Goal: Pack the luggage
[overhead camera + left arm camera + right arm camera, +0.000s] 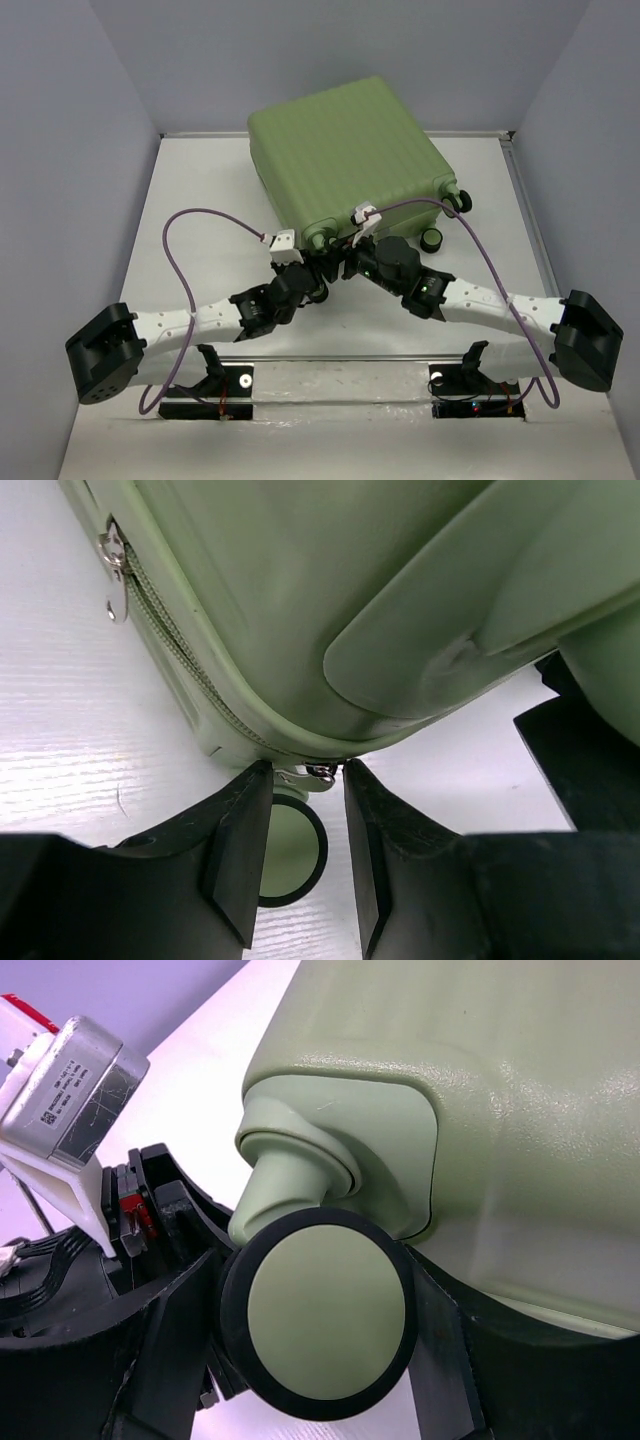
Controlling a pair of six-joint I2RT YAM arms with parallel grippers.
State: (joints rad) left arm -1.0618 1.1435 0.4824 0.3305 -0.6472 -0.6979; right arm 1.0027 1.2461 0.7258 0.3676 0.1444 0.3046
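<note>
The luggage (pixel 345 150) lies shut; working its zipper, with a wheel held to steady it, seems in hand. The right gripper (pixel 315 1280) clamps the caster at the near left corner; the left gripper (pixel 307 770) straddles the zipper pull (pixel 290 855) with jaws apart, and should close before any pull.

The top external camera is looking steeply down from the near side over the whole table (pixel 490 185). Both wrist cameras are pressing close to the luggage (pixel 350 600), at its wheeled edge, which sits mid-frame overhead.
</note>
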